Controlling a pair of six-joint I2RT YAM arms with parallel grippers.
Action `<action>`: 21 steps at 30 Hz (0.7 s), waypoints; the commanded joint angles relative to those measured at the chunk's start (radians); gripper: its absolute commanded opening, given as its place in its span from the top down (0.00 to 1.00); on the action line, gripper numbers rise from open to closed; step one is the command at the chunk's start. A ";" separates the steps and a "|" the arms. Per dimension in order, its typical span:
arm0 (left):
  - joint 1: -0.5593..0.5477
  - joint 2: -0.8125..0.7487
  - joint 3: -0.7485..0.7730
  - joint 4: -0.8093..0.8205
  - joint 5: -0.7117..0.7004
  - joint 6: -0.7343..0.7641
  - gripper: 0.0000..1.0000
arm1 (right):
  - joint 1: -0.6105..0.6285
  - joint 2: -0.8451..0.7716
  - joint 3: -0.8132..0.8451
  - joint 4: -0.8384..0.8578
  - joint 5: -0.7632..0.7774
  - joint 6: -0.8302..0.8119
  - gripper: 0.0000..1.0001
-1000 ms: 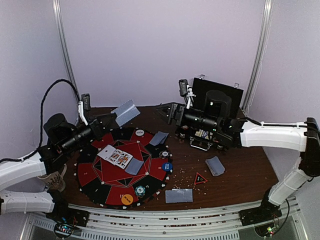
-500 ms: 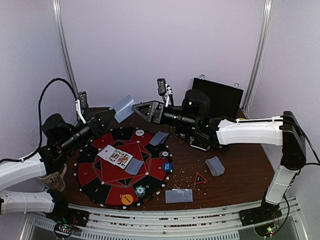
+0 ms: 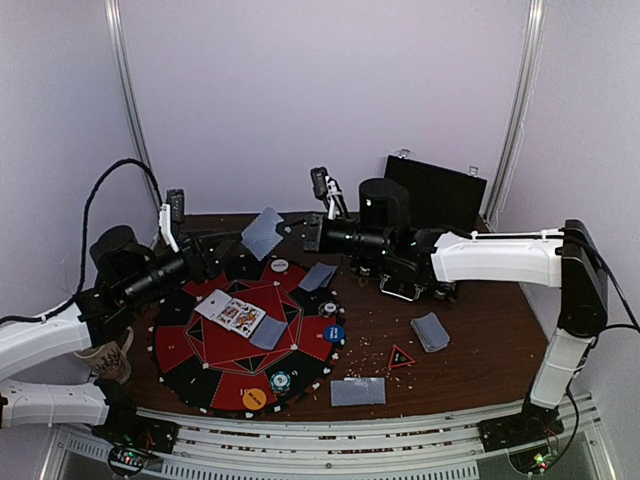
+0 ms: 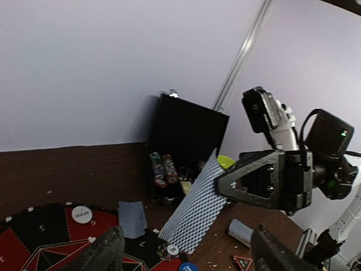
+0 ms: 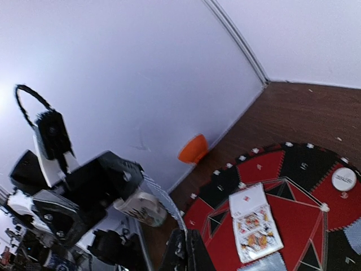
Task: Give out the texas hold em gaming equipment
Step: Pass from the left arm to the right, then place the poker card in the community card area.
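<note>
The playing card (image 4: 194, 212) hangs in the air over the far side of the counter (image 3: 480, 350) — thin, light, bendy and slick. The right gripper (image 4: 221, 182) pinches one corner; the left gripper (image 3: 228, 245) stands spread, apart from it. I judge a deeper hold on the edge safer.

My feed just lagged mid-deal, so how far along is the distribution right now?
Done: face-up cards, a white disc, a blue disc and an orange disc lie on the mat. In hand: the right fingers pinch one card in the air, the left fingers open beside it. Left: two card stacks on the table and striped chips in the black case, not yet dealt out.
</note>
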 commanded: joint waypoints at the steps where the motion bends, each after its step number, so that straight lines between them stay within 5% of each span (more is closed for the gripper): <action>1: 0.002 -0.007 0.125 -0.362 -0.301 0.143 0.11 | -0.033 -0.028 0.065 -0.473 0.083 -0.188 1.00; 7: 0.002 -0.004 0.186 -0.459 -0.425 0.223 0.03 | -0.025 0.079 0.087 -0.795 -0.048 -0.222 1.00; 21: 0.002 0.029 0.193 -0.498 -0.431 0.211 0.02 | 0.012 0.246 0.132 -0.827 -0.075 -0.151 1.00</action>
